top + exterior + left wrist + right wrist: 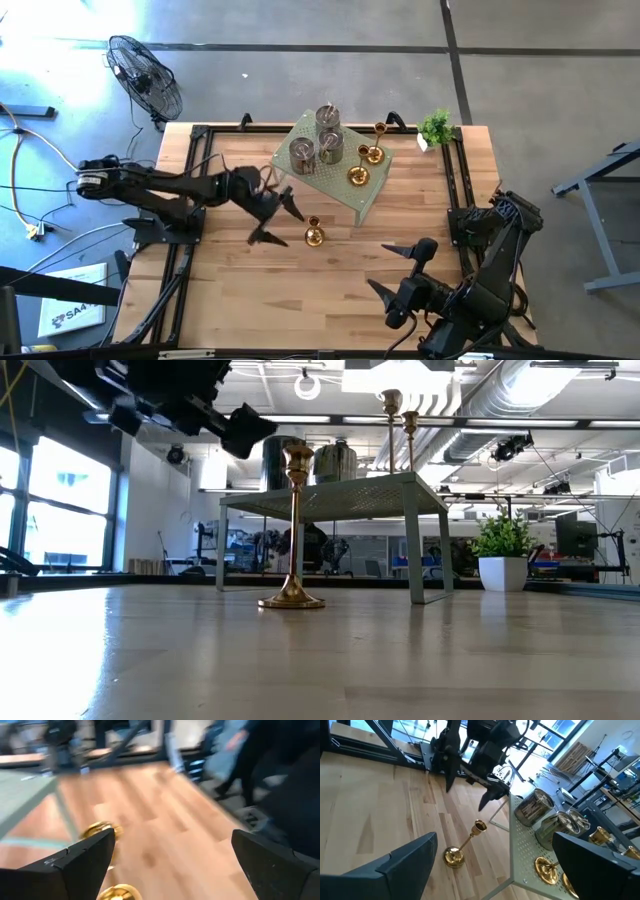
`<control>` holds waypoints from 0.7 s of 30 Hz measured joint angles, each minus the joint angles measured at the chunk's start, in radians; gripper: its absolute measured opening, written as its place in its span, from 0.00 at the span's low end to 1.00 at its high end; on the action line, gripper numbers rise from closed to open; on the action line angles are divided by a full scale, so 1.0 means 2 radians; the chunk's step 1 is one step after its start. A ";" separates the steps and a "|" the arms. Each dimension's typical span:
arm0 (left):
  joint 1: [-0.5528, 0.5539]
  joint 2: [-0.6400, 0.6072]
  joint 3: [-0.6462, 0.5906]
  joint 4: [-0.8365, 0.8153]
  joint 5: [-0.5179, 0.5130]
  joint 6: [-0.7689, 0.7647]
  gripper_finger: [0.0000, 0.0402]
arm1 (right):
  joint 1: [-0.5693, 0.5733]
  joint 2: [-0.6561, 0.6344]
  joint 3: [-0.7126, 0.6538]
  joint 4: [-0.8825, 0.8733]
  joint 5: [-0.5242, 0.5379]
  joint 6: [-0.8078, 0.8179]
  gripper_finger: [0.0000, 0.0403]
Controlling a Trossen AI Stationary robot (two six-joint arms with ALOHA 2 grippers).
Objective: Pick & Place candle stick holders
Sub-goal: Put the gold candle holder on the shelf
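Left gripper [272, 221] sits left of centre in the high view, fingers spread wide, nothing between them; it hangs just left of a gold candle stick holder [314, 235] standing upright on the bare wooden table [240, 290], not touching it; in the low view this holder [292, 530] stands centre-left in front of the rack, gripper dark at upper left. Pale green perforated rack [370, 195] upper centre of the high view; on it three grey-silver cup holders [318, 137] clustered toward its upper left and two gold holders [368, 156] along its right side. Small potted plant [436, 127] just right of the rack, near the table's upper right corner. Right gripper [398, 268] lower right of the high view, fingers released and wide apart, empty, well apart from every holder. Right wrist view: lone gold holder [462, 847] centre, rack edge [517, 850] to its right; in the high view, floor fan [148, 78] upper left off the table.
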 joint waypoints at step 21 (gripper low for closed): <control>-0.037 0.024 0.000 -0.005 -0.181 -0.028 0.98 | -0.002 0.024 0.000 -0.017 0.001 0.000 0.97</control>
